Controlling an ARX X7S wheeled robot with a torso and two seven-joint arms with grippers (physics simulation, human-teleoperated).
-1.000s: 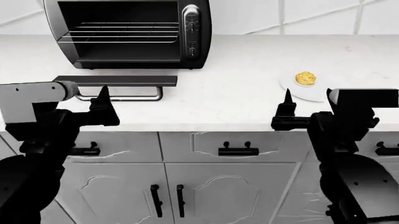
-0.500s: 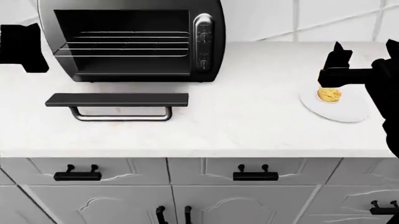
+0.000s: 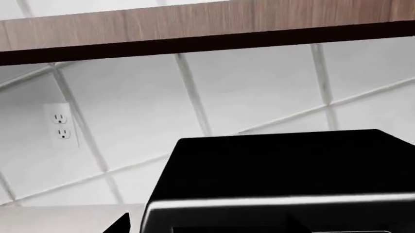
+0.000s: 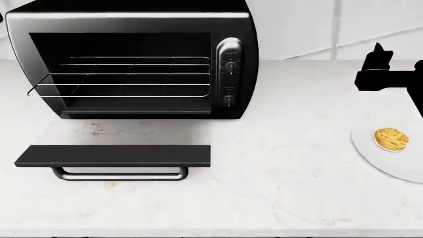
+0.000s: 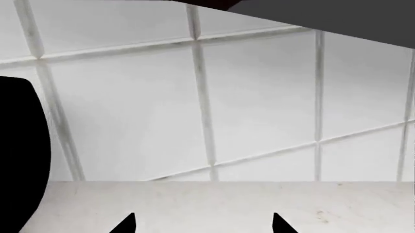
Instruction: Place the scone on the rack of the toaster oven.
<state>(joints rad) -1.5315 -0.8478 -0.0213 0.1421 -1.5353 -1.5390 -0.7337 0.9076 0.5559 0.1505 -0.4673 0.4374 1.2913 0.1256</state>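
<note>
Although the left wrist view takes in only the toaster oven (image 3: 285,179) from just behind its glossy black top, with tiled wall, a wall outlet (image 3: 60,126) and a wooden cabinet edge (image 3: 207,29) beyond, both dark tips of the left claw (image 3: 118,224) show well apart at the frame's edge; that claw is open.

From the head view, the oven stands on the white worktop (image 4: 278,173) with its door (image 4: 112,155) dropped flat, bar handle toward the robot, and the rack (image 4: 122,79) bare inside the cavity. The scone (image 4: 391,139) sits on a white plate (image 4: 396,166) well to the right of the oven, untouched. The right claw (image 4: 377,74) hangs beyond the plate, apart from the scone. The scone is round and lumpy, domed side up, with no clear long axis.

In the right wrist view, the right claw's two fingertips (image 5: 124,224) stand well apart with only worktop and tiles between them: open and empty.

By my reading nothing of the task is done yet: the grasp, the carry across and the set-down on the rack all remain.
</note>
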